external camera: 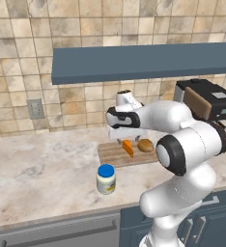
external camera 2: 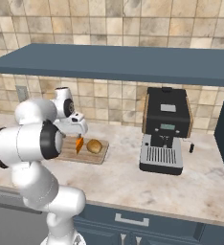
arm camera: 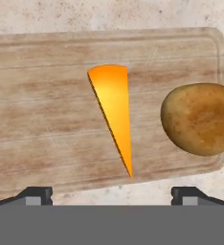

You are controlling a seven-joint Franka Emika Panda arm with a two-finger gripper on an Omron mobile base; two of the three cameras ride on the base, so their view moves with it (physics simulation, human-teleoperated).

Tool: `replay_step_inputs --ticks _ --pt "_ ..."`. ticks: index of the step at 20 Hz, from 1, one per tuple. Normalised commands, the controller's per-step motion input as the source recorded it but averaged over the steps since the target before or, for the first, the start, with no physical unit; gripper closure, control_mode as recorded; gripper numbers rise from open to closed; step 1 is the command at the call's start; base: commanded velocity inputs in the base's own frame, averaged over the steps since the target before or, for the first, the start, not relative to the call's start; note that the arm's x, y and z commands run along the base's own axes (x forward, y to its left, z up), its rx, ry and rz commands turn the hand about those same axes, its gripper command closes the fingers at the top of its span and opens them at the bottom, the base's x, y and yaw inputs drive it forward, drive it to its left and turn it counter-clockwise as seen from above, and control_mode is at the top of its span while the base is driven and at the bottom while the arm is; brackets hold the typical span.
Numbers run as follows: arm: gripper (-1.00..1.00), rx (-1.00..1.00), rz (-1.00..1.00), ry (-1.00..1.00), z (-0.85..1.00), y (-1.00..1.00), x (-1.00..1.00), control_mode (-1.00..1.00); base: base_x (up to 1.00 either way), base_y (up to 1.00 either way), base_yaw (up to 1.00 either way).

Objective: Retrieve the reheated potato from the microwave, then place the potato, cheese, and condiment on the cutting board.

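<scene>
The cutting board (external camera: 112, 155) lies on the counter, and the hand view shows its wood grain (arm camera: 47, 105). On it rest the orange cheese (arm camera: 113, 107) wedge and, to its right, the golden-brown potato (arm camera: 198, 118); both also show from the left base, cheese (external camera: 128, 148) and potato (external camera: 145, 145). My gripper (arm camera: 112, 195) hovers just above the board over the cheese, open, with nothing between its fingertips (arm camera: 37, 195). The condiment (external camera: 105, 179), a white jar with a blue lid, stands on the counter in front of the board, apart from it. The microwave is out of view.
A black coffee machine (external camera 2: 165, 129) stands on the counter to the right of the board. A blue shelf (external camera 2: 123, 62) runs along the tiled wall above the counter. The counter's front edge (external camera: 62, 217) is close in front of the jar.
</scene>
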Motion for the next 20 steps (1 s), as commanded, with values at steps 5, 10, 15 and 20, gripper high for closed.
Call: replay_step_inputs --ticks 5,10,15,20 --pt "-1.00 0.07 0.00 0.00 0.34 0.21 -0.52 -1.00 0.00 0.00 0.00" --pt "-1.00 0.13 0.00 0.01 0.32 0.14 -0.51 -1.00 0.00 0.00 0.00" --pt "-1.00 0.06 0.00 0.06 0.21 0.18 -0.43 -1.00 0.00 0.00 0.00" --pt "-1.00 0.00 0.02 0.02 0.13 0.25 -0.48 -1.00 0.00 0.00 0.00"
